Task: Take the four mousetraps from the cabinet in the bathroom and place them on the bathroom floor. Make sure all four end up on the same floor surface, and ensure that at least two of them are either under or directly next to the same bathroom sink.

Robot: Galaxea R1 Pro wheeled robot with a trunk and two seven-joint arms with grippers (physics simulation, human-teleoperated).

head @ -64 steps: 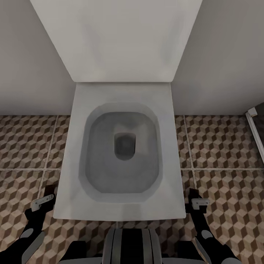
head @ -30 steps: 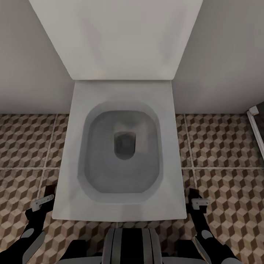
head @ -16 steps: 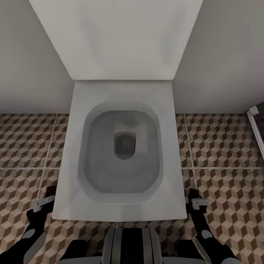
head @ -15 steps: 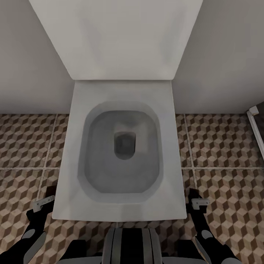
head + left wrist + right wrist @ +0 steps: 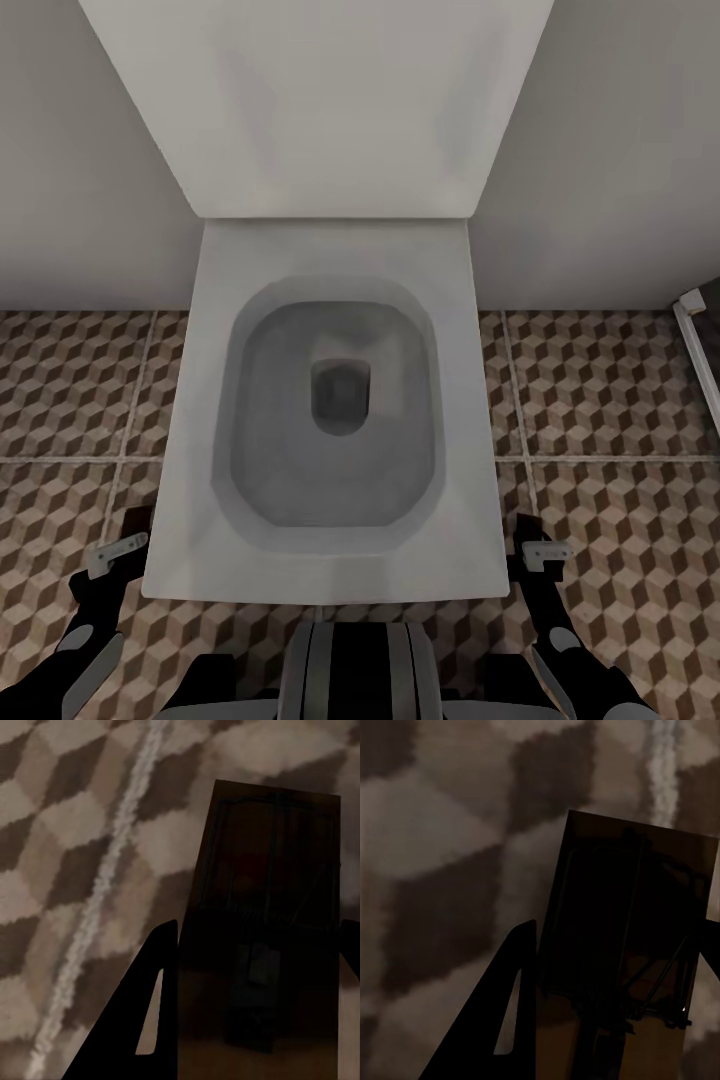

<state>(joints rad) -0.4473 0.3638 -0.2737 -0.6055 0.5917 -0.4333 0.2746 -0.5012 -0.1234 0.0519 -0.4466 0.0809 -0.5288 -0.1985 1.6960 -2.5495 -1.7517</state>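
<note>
Both arms hung low over the bathroom floor [image 5: 620,400], one either side of the toilet [image 5: 330,560], and each claw carried a trap. Nearest in, the left claw [image 5: 120,550] sat just off the toilet's front left corner, and the left wrist view showed a mousetrap [image 5: 266,937] gripped between its fingers [image 5: 142,1020], the dark slab sticking out past the tips over the cube-pattern tiles with a pale grout line beside it. The jaws stood wide apart, with the slab between them. Same story on the other side: the right claw [image 5: 538,550] sat off the front right corner, and its own mousetrap [image 5: 630,945] jutted forward from the fingers [image 5: 502,1012], wire parts faintly visible, tiles close behind. Whether either trap was touching the floor, I couldn't tell. Further back the bowl stood open with the raised lid against the wall. The step looked like a set-down, but no sink was visible here, so to do it well the traps should be lowered flat to the tiles and released gently, ideally beside the basin, not dropped from height.
</note>
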